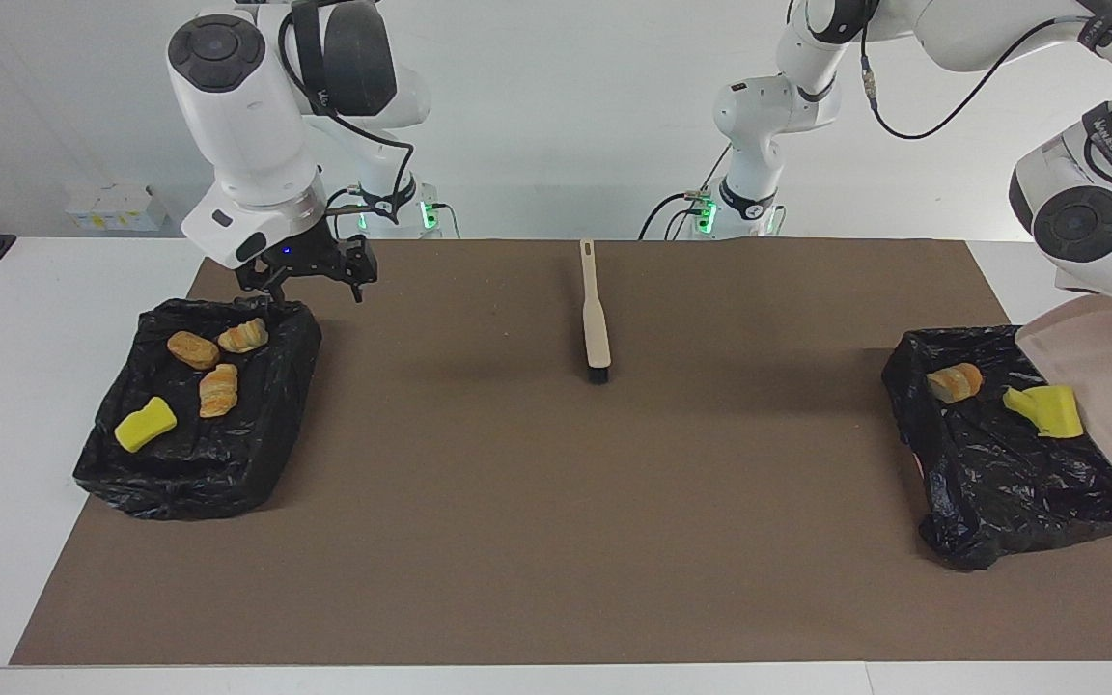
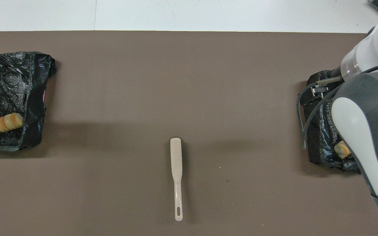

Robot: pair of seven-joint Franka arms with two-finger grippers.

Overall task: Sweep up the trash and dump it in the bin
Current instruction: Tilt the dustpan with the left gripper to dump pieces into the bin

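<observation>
Beige dustpan (image 1: 1111, 376), clamped by the left gripper, tilted over the bin (image 1: 1010, 473); trash (image 1: 1046, 409) lay below its lip

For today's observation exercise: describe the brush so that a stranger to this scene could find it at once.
Start at the brown mat that covers the table, with a black-lined bin at each end. About midway between them lies the brush, alone. It is long, slim and beige with dark bristles, unlike the lumpy trash pieces.
</observation>
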